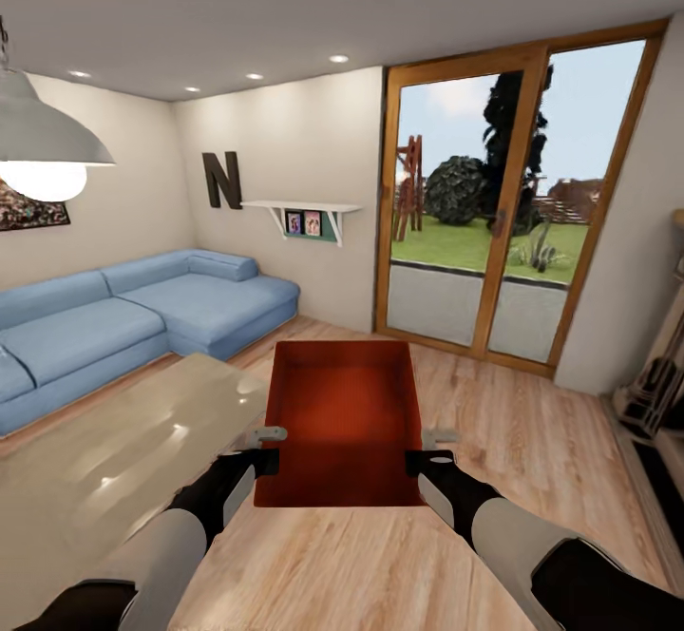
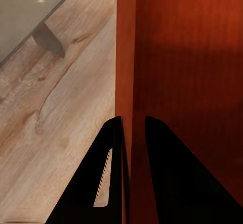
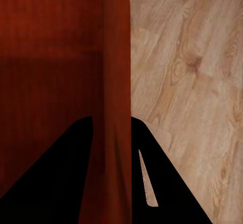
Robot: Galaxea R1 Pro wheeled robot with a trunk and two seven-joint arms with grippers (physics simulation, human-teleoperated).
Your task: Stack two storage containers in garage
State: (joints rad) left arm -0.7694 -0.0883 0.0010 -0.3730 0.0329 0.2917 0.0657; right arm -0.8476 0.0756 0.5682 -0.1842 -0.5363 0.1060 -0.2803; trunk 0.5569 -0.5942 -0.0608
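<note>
The left claw (image 2: 132, 133) is pinching the bin's (image 1: 344, 422) left wall and the right claw (image 3: 110, 133) is pinching its right wall, each with one finger inside and one outside, probably so the load stays level between both arms for carrying. The bin is hanging in front of the robot over the wood floor (image 1: 532, 441), beside a glossy table (image 1: 114, 460), in the living room. It is orange-red, open-topped, thin-walled and empty, with the blue sofa (image 1: 123, 317) and glass doors (image 1: 494, 213) beyond.
</note>
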